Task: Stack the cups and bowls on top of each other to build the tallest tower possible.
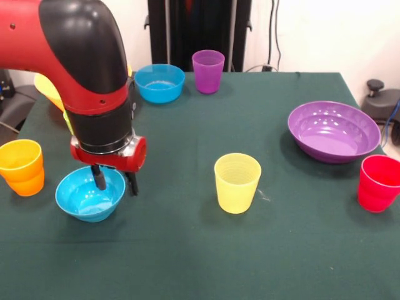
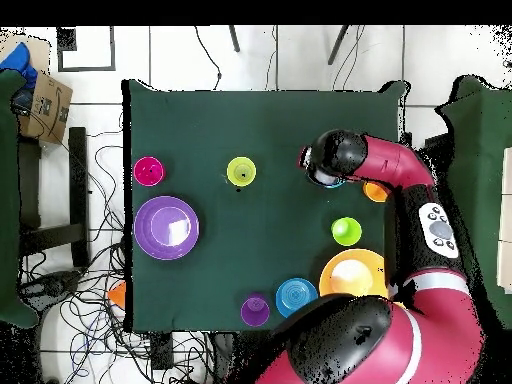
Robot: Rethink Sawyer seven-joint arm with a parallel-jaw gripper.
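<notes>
My gripper (image 1: 115, 182) hangs open over the right rim of a small blue bowl (image 1: 87, 199) at the table's front left. One finger (image 1: 99, 179) is inside the bowl and the other is just outside its rim. The bowl rests on the green cloth. An orange cup (image 1: 23, 167) stands to its left and a yellow cup (image 1: 237, 182) to its right. Farther off are a red cup (image 1: 379, 183), the wide purple bowl (image 1: 334, 131), a purple cup (image 1: 208, 71) and a second blue bowl (image 1: 159, 82). A green cup (image 2: 346, 231) is mostly hidden behind the arm in the front view. No tower is in view.
A large yellow-orange bowl (image 2: 352, 272) sits near the robot's base, partly behind the arm (image 1: 87, 62) in the front view. Cables lie on the floor around the table (image 2: 270, 120). A cardboard box (image 2: 40, 100) stands off the table's corner.
</notes>
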